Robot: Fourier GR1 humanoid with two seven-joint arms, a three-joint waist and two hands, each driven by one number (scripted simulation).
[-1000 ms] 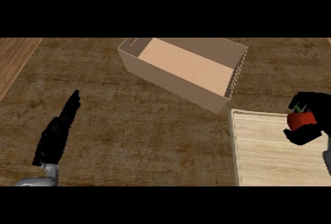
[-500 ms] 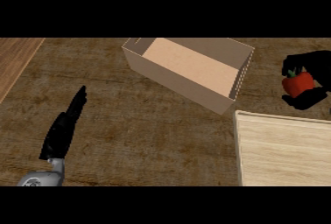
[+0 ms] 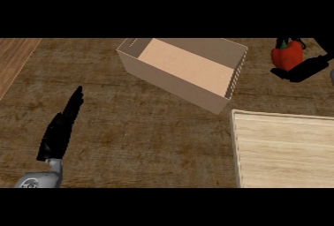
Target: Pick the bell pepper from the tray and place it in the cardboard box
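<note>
So, quick update for you: your right hand has the bell pepper off the tray now. A second ago the hand sat right over the tray's far edge with the pepper in it; half a second ago it was already past that edge. Now the tray lies well behind and below the hand, with nothing on the part you can see. The fingers are curled around the pepper, and the red body and green stem poke out on the hand's left side.

That means the pick looks done and you're in the carry. The cardboard box is off to the left of the hand, its open top facing up and its near right wall close to the pepper. The pepper isn't over the opening yet, so I'd guess the next move is a sideways shift to the left before letting go.

Your left hand rests far to the left, fingers straight, holding nothing.
</note>
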